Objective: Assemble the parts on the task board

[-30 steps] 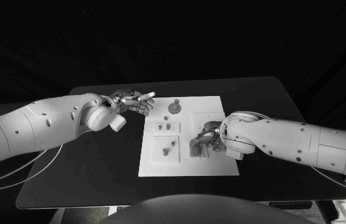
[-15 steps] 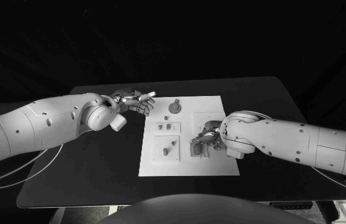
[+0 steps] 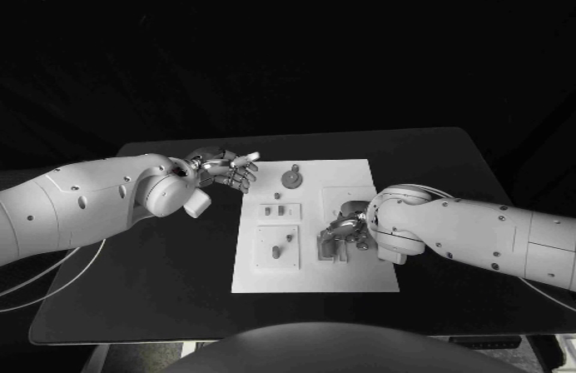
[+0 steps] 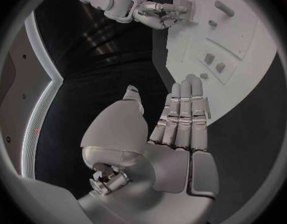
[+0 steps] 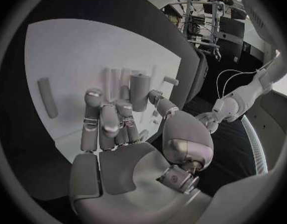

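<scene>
Part (image 5: 139, 91) seemingly touching right-hand fingers (image 5: 109, 122) — on task board (image 3: 360, 277).

Both arms are clad in smooth white shells dotted with small dark screws, each swelling into a rounded wrist housing. The left hand (image 3: 225, 170) and right hand (image 3: 344, 233) are silver metal, with segmented fingers. Thin pale cables trail under the left arm.
</scene>
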Available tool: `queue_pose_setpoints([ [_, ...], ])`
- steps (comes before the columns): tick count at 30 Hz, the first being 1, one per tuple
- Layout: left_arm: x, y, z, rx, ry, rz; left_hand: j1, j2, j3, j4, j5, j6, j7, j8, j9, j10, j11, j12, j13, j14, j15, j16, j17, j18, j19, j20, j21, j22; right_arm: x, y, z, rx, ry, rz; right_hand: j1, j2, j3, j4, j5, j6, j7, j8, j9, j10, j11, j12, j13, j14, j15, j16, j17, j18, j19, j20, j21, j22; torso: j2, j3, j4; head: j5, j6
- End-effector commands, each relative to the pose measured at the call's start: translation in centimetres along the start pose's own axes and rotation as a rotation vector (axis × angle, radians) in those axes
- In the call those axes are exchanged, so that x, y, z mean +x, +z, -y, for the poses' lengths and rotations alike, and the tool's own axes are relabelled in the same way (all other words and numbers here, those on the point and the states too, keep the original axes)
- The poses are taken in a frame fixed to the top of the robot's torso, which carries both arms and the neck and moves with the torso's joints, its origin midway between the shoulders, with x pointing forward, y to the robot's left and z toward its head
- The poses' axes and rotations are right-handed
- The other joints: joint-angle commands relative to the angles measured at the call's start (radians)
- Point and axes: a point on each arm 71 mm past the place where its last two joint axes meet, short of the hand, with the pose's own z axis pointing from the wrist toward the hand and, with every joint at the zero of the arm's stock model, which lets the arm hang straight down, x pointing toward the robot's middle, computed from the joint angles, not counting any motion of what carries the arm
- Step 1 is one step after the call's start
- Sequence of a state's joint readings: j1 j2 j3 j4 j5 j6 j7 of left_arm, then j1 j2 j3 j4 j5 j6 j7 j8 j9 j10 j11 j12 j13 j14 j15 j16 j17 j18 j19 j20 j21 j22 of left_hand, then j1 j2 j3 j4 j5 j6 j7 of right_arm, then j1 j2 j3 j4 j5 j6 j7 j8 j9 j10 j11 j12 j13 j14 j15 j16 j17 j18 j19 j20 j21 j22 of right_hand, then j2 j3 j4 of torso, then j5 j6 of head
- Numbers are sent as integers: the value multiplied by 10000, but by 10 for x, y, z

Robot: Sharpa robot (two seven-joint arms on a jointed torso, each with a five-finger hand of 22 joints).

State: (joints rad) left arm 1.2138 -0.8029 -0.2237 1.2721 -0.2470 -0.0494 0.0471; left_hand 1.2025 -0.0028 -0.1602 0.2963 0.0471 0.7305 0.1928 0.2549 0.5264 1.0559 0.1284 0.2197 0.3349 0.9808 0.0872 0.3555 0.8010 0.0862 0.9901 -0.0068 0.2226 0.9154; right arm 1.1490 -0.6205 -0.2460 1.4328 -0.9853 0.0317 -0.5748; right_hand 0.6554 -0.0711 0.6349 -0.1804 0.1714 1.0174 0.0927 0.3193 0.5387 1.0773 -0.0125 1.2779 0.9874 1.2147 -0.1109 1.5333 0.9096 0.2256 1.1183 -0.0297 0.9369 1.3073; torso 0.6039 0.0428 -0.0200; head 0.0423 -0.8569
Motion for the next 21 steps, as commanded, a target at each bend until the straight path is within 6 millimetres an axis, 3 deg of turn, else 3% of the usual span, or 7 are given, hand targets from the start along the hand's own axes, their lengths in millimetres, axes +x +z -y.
queue_pose_setpoints([
  [1,2,0,1,71,-16,-165,-119,4,81,-5,35,-74,261,-54,-11,-83,19,-28,-17,-17,39,-37,11,114,-64,-21,-50,5,3,1,0,-34,-236,-166,-69,-61,7,95,-53,-3,51,-47,-15,-101,5,55,-14,-132,-29,63,-12,362,-81,13,-47,75,-3,1,-5,2,-7],
  [21,2,0,1,49,-16,-189,-135,-4,103,-5,34,-86,266,-57,-14,-92,22,-27,-19,-21,41,-43,18,116,-69,-19,-54,7,6,0,-4,-143,-385,-386,-112,-130,46,181,-91,-5,53,-53,-15,-115,6,67,-18,-154,-27,81,-46,362,-85,11,-49,78,1,1,1,19,-57],
])
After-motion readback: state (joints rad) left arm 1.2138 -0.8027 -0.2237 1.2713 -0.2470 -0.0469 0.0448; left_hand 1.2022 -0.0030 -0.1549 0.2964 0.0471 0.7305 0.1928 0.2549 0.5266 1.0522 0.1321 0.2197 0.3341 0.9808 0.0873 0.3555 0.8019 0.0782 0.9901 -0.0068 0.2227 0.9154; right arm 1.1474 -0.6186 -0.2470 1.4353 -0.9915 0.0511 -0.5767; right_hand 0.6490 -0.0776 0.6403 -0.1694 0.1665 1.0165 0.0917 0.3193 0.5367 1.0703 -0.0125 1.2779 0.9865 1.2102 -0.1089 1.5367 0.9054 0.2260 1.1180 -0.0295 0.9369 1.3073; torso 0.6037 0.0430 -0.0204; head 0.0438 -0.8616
